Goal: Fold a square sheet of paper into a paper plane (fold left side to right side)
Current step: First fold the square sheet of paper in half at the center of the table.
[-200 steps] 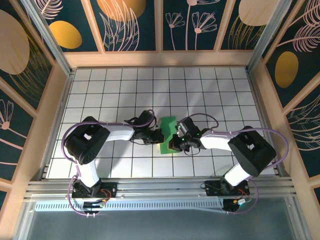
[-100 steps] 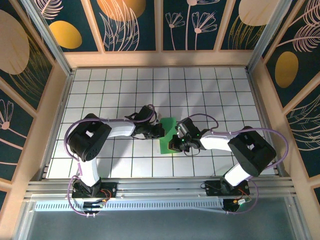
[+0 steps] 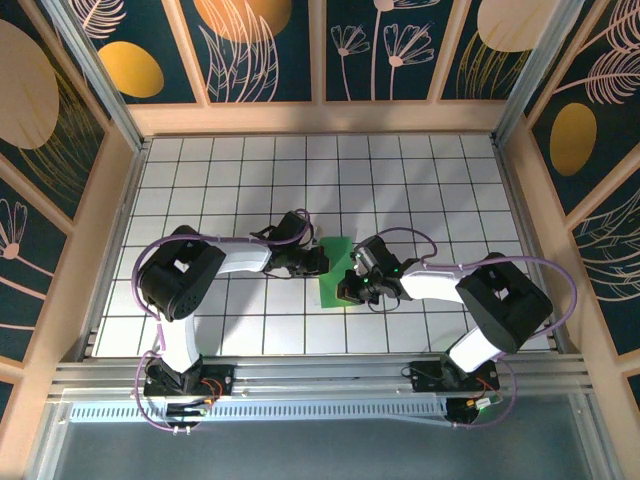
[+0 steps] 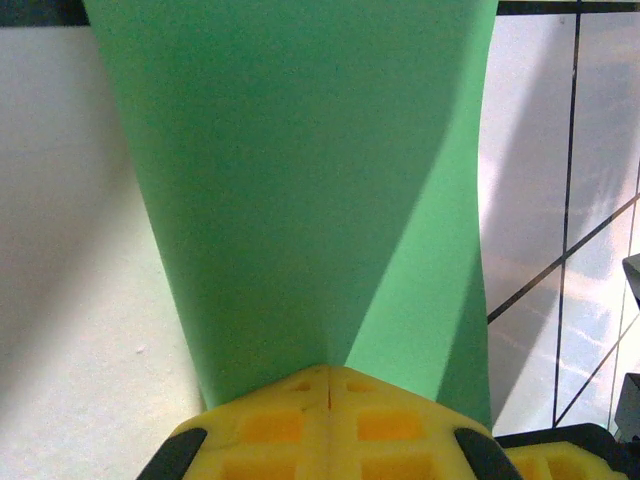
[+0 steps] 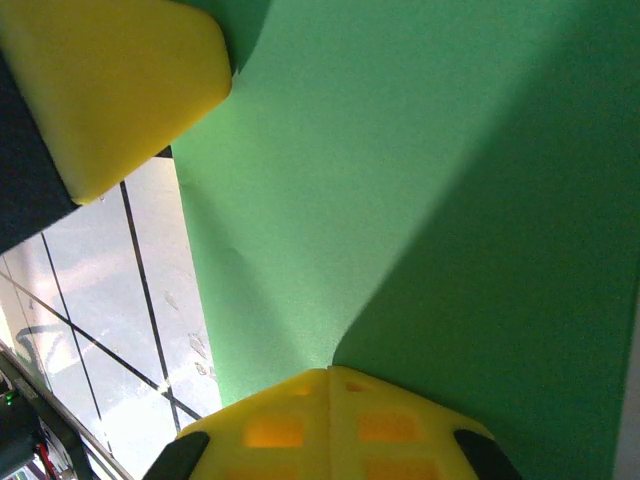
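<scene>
At centre of table (image 3: 250,180), green paper (image 3: 337,268), pressed at its 9 o'clock edge by left gripper (image 3: 318,262) and near its 5 o'clock corner by right gripper (image 3: 346,289), both shut. Probable step: left-to-right fold under way. Next: left gripper letting go and pulling back to the left.

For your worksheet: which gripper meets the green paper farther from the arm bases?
The left gripper, at the left edge of the green paper; the right gripper is nearer the bases.
</scene>
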Motion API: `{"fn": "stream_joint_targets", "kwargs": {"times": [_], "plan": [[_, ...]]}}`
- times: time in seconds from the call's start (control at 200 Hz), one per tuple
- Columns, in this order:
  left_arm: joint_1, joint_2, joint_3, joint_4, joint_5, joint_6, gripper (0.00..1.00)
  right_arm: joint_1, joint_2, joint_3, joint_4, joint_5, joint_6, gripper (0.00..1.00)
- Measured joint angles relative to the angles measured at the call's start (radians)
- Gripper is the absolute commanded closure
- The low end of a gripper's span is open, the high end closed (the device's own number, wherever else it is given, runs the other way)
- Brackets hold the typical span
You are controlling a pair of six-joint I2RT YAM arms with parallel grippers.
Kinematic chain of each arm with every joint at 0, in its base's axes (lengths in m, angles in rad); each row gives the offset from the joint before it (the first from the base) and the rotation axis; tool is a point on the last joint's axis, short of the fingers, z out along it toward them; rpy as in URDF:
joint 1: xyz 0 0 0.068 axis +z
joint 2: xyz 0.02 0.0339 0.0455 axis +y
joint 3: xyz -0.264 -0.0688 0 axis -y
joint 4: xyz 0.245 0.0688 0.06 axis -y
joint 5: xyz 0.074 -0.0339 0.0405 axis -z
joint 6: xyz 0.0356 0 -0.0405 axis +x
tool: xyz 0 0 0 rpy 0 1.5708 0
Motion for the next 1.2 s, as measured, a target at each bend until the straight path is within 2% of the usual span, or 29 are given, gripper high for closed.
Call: {"fn": "stream_joint_targets", "kwargs": {"times": [0.36, 0.816, 1.201], "plan": [[0.032, 0.022, 0.006, 0.020, 0.046, 0.001, 0.99, 0.000, 0.008, 0.000, 0.017, 0.004, -0.007, 1.00], [0.121, 0.112, 0.139, -0.008, 0.048, 0.032, 0.99, 0.000, 0.013, 0.000, 0.047, 0.025, -0.007, 1.00], [0.160, 0.178, 0.242, -0.042, 0.051, 0.047, 0.99, 0.000, 0.015, -0.002, 0.063, 0.035, -0.007, 1.00]]}}
